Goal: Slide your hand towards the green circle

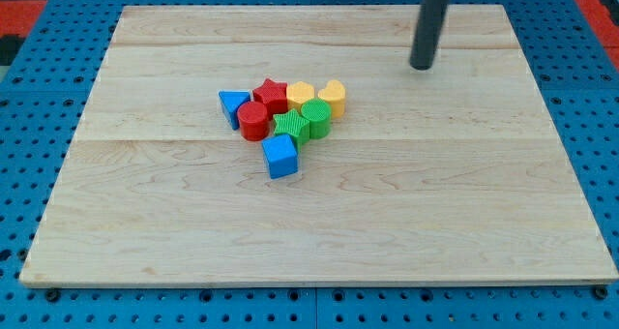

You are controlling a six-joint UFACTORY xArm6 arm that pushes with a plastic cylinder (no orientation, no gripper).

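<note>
The green circle [316, 117] sits on the right side of a tight cluster of blocks left of the board's middle. It touches a green star [291, 127] on its left and a yellow heart [332, 98] above it. My tip [422, 66] rests on the board near the view's top right. It stands well to the right of and above the green circle, clear of all blocks.
The cluster also holds a red star [272, 95], a red cylinder [254, 121], a blue triangle [232, 106], a yellow block [300, 94] and a blue cube [280, 157] at its bottom. The wooden board [435, 213] lies on a blue perforated table.
</note>
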